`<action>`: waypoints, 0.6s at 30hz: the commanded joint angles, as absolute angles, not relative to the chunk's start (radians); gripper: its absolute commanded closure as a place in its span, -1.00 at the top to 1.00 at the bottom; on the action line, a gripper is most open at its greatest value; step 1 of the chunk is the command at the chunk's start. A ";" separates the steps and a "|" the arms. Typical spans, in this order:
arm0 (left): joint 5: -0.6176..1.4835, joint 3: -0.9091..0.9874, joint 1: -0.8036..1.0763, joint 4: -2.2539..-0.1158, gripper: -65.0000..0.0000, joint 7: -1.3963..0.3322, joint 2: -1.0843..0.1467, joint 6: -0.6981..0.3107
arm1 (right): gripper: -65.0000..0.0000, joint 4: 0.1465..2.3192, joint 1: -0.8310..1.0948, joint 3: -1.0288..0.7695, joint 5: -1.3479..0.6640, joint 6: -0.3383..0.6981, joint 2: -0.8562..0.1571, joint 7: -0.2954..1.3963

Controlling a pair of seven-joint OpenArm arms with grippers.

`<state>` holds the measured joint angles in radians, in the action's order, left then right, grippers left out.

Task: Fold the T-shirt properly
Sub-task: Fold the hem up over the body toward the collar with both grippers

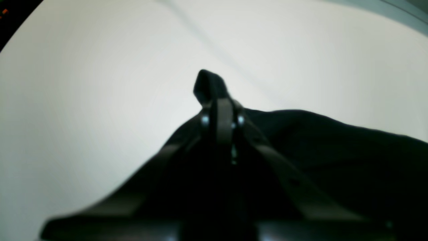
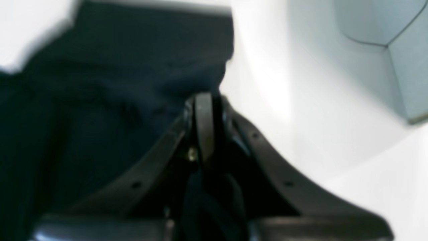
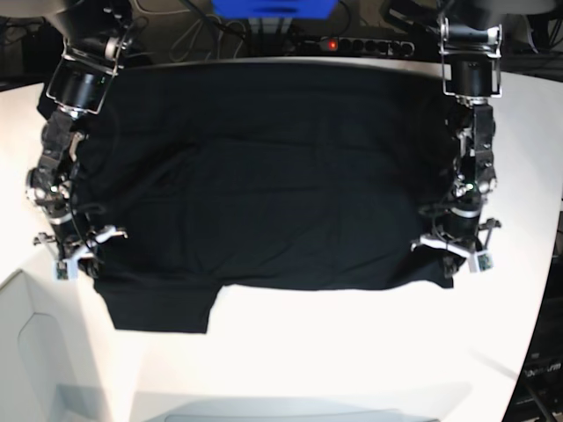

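Base view shows the T-shirt spread over the white table (one sleeve sticking out near). Left gripper and right gripper each pinch an edge; uneven pulling could skew the fold.

white table, blue box, power strip

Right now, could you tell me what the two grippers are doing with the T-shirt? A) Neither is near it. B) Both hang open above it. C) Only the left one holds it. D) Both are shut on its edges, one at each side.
D: the left gripper pinches a black fold of the T-shirt, and the right gripper is shut on cloth at the opposite side.
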<state>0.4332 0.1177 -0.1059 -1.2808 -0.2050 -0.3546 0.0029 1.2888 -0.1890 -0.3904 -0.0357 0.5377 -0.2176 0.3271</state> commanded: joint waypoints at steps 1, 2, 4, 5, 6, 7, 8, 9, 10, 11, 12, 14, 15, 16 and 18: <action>0.432 0.143 -0.114 -1.317 -1.00 -0.176 -0.372 0.004 | -1.00 1.330 -0.191 -0.407 -0.051 0.545 -0.236 0.311; 0.432 0.166 -0.099 -1.333 -1.00 -0.176 -0.367 0.004 | -1.00 1.359 -0.177 -0.414 -0.051 0.545 -0.234 0.314; 0.432 0.205 -0.068 -1.360 -1.00 -0.176 -0.366 0.001 | -1.00 1.415 -0.136 -0.421 -0.053 0.545 -0.232 0.318; 0.433 0.217 -0.058 -1.372 -1.00 -0.176 -0.366 0.001 | -1.00 1.435 -0.117 -0.421 -0.053 0.545 -0.232 0.318; 0.433 0.228 -0.045 -1.380 -1.00 -0.176 -0.366 -0.001 | -1.00 1.454 -0.102 -0.421 -0.053 0.547 -0.232 0.318; 0.433 0.234 -0.036 -1.385 -1.00 -0.176 -0.366 -0.002 | -1.00 1.469 -0.088 -0.421 -0.054 0.547 -0.232 0.317; 0.433 0.240 -0.030 -1.385 -1.00 -0.176 -0.366 -0.002 | -1.00 1.478 -0.076 -0.421 -0.067 0.547 -0.232 0.317; 0.433 0.242 -0.021 -1.385 -1.00 -0.176 -0.366 -0.002 | -1.00 1.489 -0.064 -0.421 -0.085 0.547 -0.232 0.317; 0.433 0.245 -0.012 -1.385 -1.00 -0.176 -0.366 -0.004 | -1.00 1.498 -0.050 -0.430 -0.104 0.547 -0.237 0.317; 0.435 0.252 -0.002 -1.385 -1.00 -0.176 -0.366 -0.004 | -1.00 1.504 -0.036 -0.443 -0.119 0.547 -0.239 0.317; 0.435 0.263 0.007 -1.386 -1.00 -0.176 -0.366 -0.004 | -1.00 1.509 -0.028 -0.456 -0.128 0.547 -0.239 0.317; 0.435 0.285 0.019 -1.386 -1.00 -0.176 -0.364 -0.005 | -1.00 1.509 -0.016 -0.478 -0.131 0.547 -0.239 0.317; 0.435 0.291 0.025 -1.388 -1.00 -0.176 -0.364 -0.005 | -1.00 1.508 -0.015 -0.487 -0.131 0.547 -0.239 0.317; 0.435 0.294 0.033 -1.391 -1.00 -0.176 -0.364 -0.005 | -1.00 1.508 -0.010 -0.496 -0.131 0.552 -0.239 0.317; 0.435 0.305 0.051 -1.420 -1.00 -0.176 -0.366 -0.005 | -1.00 1.508 0.001 -0.524 -0.133 0.590 -0.239 0.317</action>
<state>0.4347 0.2958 0.0689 -1.3991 -0.2054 -0.3489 -0.0040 1.4906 0.0105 -0.5163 -0.1165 0.5808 -0.2199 0.3473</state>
